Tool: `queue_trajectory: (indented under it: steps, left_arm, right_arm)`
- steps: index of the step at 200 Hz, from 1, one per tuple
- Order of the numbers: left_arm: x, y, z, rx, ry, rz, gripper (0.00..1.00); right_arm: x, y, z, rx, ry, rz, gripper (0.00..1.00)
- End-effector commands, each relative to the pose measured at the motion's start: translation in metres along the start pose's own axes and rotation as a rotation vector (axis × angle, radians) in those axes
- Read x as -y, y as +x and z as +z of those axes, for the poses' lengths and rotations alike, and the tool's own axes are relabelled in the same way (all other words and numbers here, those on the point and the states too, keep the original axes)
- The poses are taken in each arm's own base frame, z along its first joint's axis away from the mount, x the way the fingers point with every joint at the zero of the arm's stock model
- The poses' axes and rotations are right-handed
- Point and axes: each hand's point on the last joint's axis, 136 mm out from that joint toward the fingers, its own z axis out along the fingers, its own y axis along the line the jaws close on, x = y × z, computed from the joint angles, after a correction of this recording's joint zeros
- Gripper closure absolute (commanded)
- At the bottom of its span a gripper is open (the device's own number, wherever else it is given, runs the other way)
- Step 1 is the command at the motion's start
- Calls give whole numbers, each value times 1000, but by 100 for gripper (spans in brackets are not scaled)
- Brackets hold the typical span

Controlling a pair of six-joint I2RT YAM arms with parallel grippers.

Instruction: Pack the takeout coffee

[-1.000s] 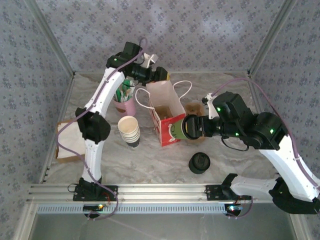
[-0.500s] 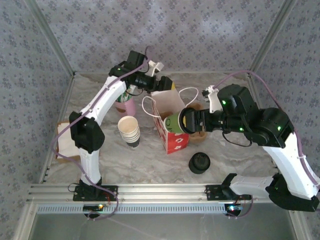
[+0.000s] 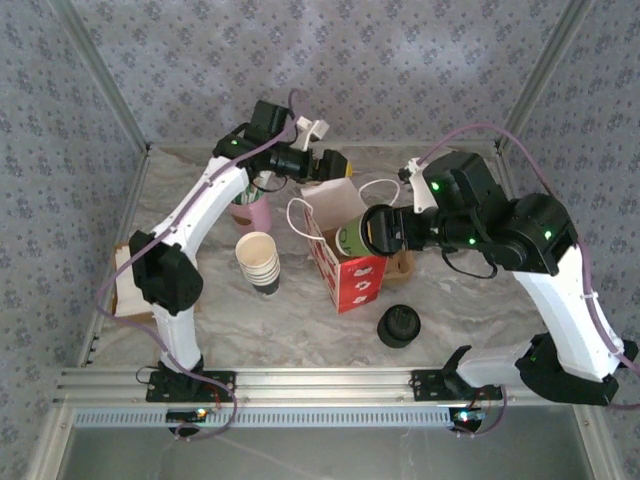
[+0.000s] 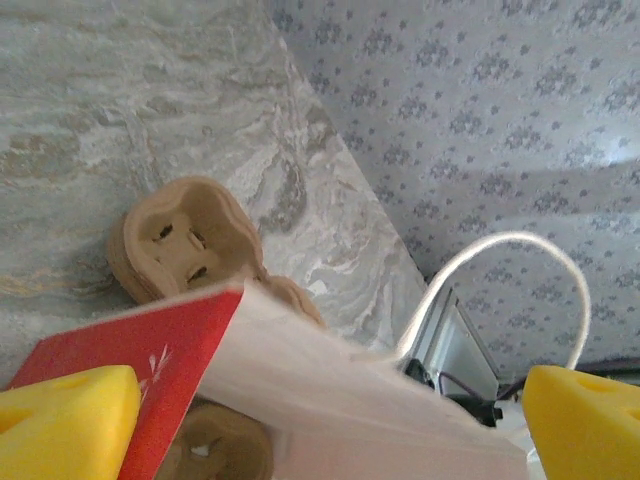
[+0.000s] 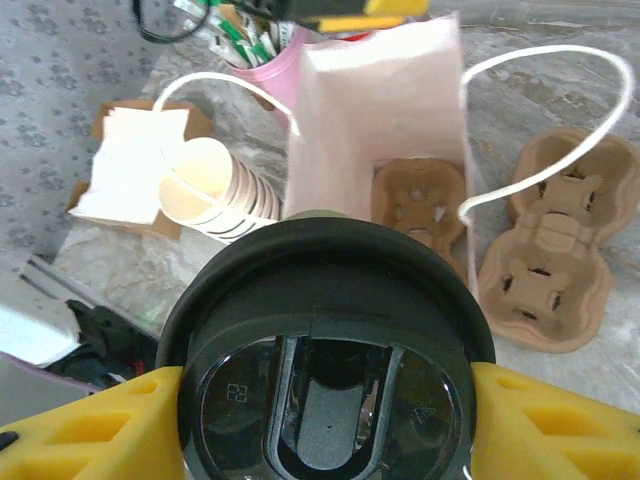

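While the takeout coffee (image 3: 352, 238) hangs at the open mouth of the paper bag (image 3: 360, 285), the packing step is underway but not complete. Right end effector (image 3: 385, 232) is clamped on the cup at its black lid, with a yellow fingertip (image 5: 560, 430) pressed on either side of the lid in the wrist view. The cup is tipped, base toward the bag opening, lid toward the wrist. From the top view the base sits at or just above the bag's rim; how deep it reaches I cannot tell. Left end effector (image 3: 325, 165) is at the far rim of the bag with jaws spread wide. The bag's white wall passes between its 2 fingertips (image 4: 65, 420) without being pinched, so I judge it is steadying the opening rather than gripping it. Inside the bag, 1 pulp cup carrier (image 5: 415, 200) lies on the bottom, and the cup is presumably meant to seat in 1 of its wells. Done, as far as visible: cup lidded, lifted, positioned at the bag. Left: bring it upright, lower it into the carrier, release, clear both arms. Not involved, standing on the worktop (image 3: 300, 320): stack of lidless cups (image 3: 260, 262), pile of black lids (image 3: 398, 325), spare carrier (image 5: 555, 265), pink holder (image 3: 250, 210).
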Motion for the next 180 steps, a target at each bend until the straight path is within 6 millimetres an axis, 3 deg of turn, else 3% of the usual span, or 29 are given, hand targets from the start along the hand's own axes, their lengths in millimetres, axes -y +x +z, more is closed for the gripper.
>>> queue_trajectory:
  steps: [1,68,98,137,180]
  left_arm:
    - [31,-28,-42,115,-28,42,1]
    - [50,-27,-103,278,-174,96,0]
    - [49,-10,-131,345,-253,102,0]
    - [54,24,-162,402,-327,111,1]
    - [48,69,-174,393,-356,92,1]
  right_arm:
    - [13,-2,2,-28,79,-40,36]
    - [15,-13,35,-108,155,-77,37]
    - [18,-20,49,-137,206,-111,37]
    - [26,-13,67,-240,290,-166,36]
    - [22,-2,86,-340,306,-205,36]
